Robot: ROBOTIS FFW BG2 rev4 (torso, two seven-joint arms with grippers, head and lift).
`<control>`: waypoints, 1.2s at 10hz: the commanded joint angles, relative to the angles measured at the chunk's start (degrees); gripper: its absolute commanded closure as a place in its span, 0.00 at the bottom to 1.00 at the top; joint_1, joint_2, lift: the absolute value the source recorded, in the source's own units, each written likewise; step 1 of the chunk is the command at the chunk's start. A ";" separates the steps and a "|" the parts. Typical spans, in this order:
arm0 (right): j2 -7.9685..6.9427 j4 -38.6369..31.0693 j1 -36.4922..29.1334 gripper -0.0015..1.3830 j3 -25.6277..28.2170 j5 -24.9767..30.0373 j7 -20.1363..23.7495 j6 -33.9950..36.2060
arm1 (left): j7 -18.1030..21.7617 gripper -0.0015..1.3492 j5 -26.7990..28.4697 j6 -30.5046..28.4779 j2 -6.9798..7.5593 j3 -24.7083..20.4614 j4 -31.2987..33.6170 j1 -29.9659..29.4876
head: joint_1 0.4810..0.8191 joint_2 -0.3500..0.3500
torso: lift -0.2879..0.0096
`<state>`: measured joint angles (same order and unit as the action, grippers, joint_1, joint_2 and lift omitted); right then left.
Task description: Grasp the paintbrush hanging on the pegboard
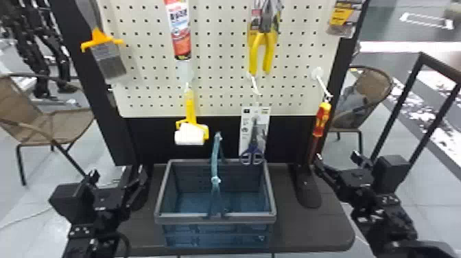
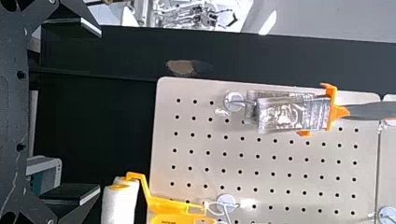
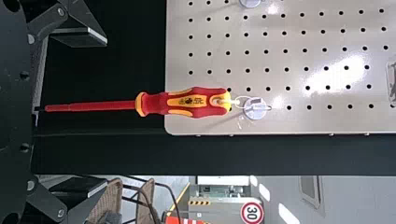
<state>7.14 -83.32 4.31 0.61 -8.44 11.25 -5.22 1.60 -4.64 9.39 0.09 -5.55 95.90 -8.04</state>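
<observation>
Cream pegboard (image 1: pixel 219 68) upright behind black desk (image 1: pixel 308 226), tools on hooks across it. Paintbrush (image 1: pixel 107 58) at far upper-left corner of pegboard, hanging handle up and bristles down, slightly tilted, yellow guard between grey handle and grey bristle block; in left wrist view lying flat against the board, well ahead of that arm, nothing touching it. Left fingers (image 2: pixel 86 25) spread wide, holding nothing, low at desk's front-left corner, well below and apart from paintbrush. Right fingers (image 3: pixel 84 36) likewise spread wide and empty, low at desk's right side, facing red-and-yellow screwdriver (image 3: pixel 182 103), not touching it. Screwdriver hanging tip down from hook at board's lower-right edge, shaft reaching below the board. Upper row rightward from paintbrush: red-and-white tube (image 1: pixel 179 29), yellow-handled pliers (image 1: pixel 262 48), yellow-and-black pack (image 1: pixel 343 17) at top-right corner. Lower down: paint roller (image 1: pixel 190 132) with yellow frame and white sleeve, then carded scissors (image 1: pixel 253 137) with blue handles, both dangling past board's bottom edge. Blue-grey basket (image 1: pixel 247 217) on desk centre, just below roller and scissors, handle standing upright. Mesh chair (image 1: pixel 44 123) on floor left of desk.
</observation>
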 commanded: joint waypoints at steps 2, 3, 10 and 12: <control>0.16 0.00 -0.09 0.16 0.00 -0.17 0.00 0.03 | 2.18 0.10 -1.16 -6.13 -0.24 -1.83 7.64 -0.22 | 0.20 0.50 | 0.63; 0.16 -0.09 -0.26 0.16 0.00 -0.17 0.00 0.03 | 3.41 0.10 -2.13 -11.50 -0.24 -3.50 12.56 0.22 | 0.20 0.50 | 0.63; 0.24 -0.35 -0.09 0.16 -0.09 0.00 0.00 0.47 | 21.78 0.10 -13.55 -47.79 6.24 -19.41 24.86 18.06 | 0.20 0.50 | 0.63; 0.16 -0.61 -0.09 0.16 -0.09 0.00 0.00 0.47 | 22.13 0.10 -17.33 -49.55 7.91 -19.67 23.02 22.11 | 0.20 0.50 | 0.63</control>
<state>7.30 -83.89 4.22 0.53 -8.44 11.25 -4.74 23.81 -20.57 -39.85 7.58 -25.26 119.59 13.00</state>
